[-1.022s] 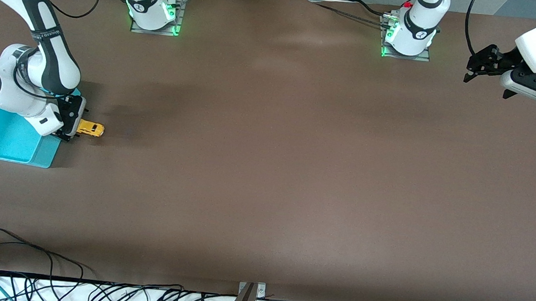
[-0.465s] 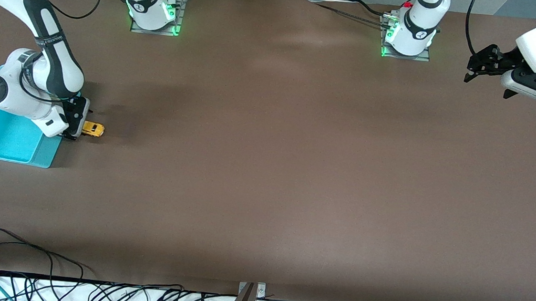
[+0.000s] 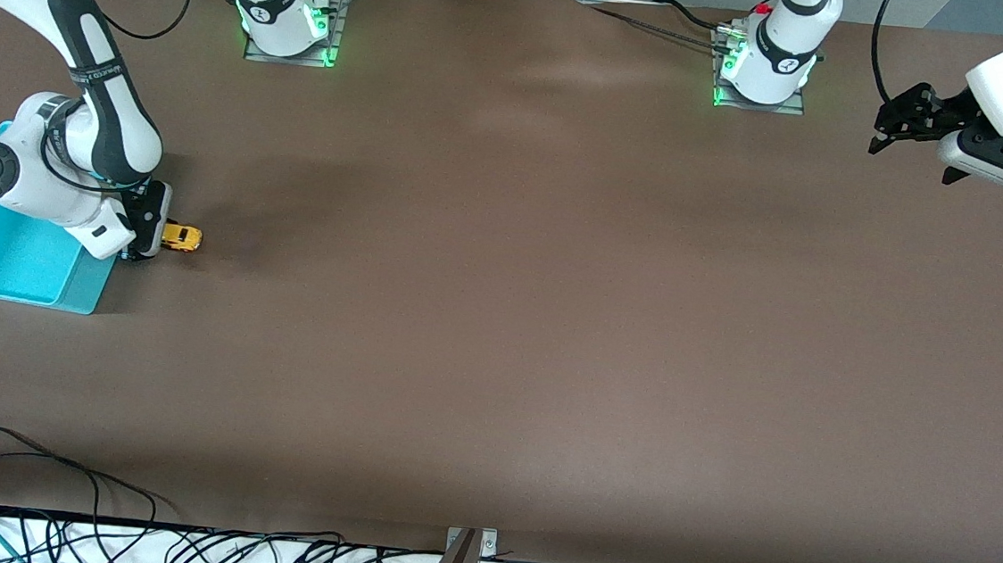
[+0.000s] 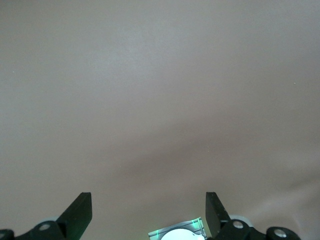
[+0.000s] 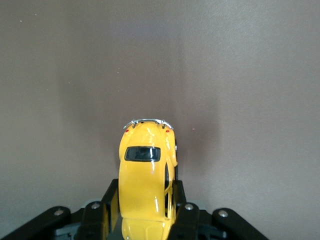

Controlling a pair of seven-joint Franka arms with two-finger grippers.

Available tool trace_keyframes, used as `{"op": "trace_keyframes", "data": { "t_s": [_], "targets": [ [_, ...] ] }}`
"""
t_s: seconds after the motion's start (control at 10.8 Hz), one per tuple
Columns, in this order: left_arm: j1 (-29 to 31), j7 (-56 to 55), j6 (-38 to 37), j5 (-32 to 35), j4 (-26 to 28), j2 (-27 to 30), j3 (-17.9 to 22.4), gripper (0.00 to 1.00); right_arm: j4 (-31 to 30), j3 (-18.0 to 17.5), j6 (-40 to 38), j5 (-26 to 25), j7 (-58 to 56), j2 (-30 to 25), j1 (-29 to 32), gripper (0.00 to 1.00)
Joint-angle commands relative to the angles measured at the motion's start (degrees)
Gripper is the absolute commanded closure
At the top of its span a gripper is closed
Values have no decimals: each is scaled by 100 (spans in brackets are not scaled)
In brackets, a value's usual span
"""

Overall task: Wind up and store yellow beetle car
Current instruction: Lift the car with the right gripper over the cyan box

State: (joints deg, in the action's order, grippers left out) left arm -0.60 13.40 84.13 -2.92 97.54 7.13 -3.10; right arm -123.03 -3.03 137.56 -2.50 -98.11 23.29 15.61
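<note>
Since the earlier frame, the right pincer (image 3: 150, 234) has closed on the yellow beetle car (image 3: 181, 238), apparently its front half. Left pincer (image 3: 891, 126) waits spread. Keep wheels pressed on the counter (image 3: 499, 317) while rolling.

The right gripper (image 5: 145, 212) has its two black fingers (image 5: 186, 216) closed on the sides of the yellow beetle car (image 5: 146, 175) — one finger against each flank. The car sticks straight out from between the fingers, its dark window (image 5: 142, 153) facing up and its chrome bumper (image 5: 148, 121) at the end away from the gripper. Under it lies the plain brown table (image 5: 240, 75) — the car's shadow falls just beside it.
</note>
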Motion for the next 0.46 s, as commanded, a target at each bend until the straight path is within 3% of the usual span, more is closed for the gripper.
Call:
{"op": "trace_keyframes", "data": {
  "t_s": [0.0, 0.37],
  "targets": [
    [-11, -83, -81, 143, -42, 61, -7, 0, 287, -198, -675, 74, -226, -289, 74, 100],
    [-2, -83, -81, 143, -42, 61, -7, 0, 737, -356, -1687, 65, -261, -754, 74, 100]
  ]
}}
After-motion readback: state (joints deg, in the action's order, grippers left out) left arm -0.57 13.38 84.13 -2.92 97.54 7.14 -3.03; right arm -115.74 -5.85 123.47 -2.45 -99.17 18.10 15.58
